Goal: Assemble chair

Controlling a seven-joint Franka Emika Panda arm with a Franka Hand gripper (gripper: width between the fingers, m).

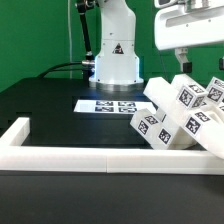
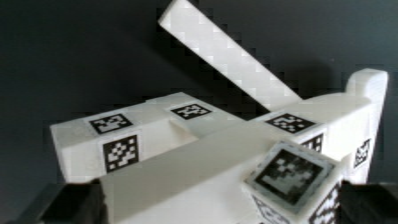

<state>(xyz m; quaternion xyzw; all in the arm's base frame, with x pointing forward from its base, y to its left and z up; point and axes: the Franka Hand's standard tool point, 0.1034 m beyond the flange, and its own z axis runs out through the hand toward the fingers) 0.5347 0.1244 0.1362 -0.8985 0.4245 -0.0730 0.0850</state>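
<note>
Hanging above the tilted chair (image 1: 180, 112) at the exterior view's right, fingers (image 1: 197, 60) pointing down, gripper open

Green backdrop wall (image 1: 35, 35) behind — black table (image 1: 45, 105) below.

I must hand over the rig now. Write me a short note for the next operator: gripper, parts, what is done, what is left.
Gripper: above the chair parts; open, nothing seen in it.
Chair parts: white tagged pieces clustered, tilted, at the exterior view's right, against the border rail. Marker board lies flat before the robot base.
Done: some pieces look joined; the wrist view shows a panel with a bar rising from it.
Left: the chair does not look finished.
</note>
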